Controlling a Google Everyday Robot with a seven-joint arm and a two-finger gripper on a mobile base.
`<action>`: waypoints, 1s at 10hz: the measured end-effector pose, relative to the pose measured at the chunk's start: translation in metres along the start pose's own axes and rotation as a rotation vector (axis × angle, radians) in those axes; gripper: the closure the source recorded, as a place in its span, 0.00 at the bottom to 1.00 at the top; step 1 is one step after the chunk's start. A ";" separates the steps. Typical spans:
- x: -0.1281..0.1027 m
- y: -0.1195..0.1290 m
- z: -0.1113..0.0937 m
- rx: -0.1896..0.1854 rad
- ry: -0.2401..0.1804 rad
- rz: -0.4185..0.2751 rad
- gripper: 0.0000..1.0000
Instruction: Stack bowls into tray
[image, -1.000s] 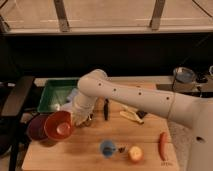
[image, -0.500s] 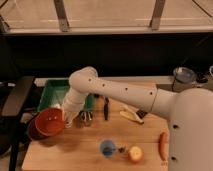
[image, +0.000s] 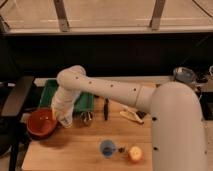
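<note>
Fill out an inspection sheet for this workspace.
Surface: wooden table, no spills seen.
Job's things: orange-red bowl held at the table's left edge, outside the green tray; second, dark bowl beneath it.
Clutter: blue cup, round fruit, banana, black utensil.
Grippers: gripper low at the orange-red bowl's right rim.
Cables: nothing seen.
Surroundings: dark frame on the left, metal pot on the right.

The orange-red bowl (image: 40, 123) is held by the gripper at the lower left of the frame, in or just over a second, dark bowl. The green tray (image: 48, 91) lies flat just behind it, toward the upper left, partly hidden. The hand (image: 64, 120) is at the bowl's right rim.
</note>
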 end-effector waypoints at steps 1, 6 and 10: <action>0.001 -0.008 0.004 -0.014 -0.008 -0.017 1.00; 0.002 -0.007 0.016 -0.043 -0.025 -0.018 0.79; 0.000 0.001 0.020 -0.058 -0.003 0.028 0.39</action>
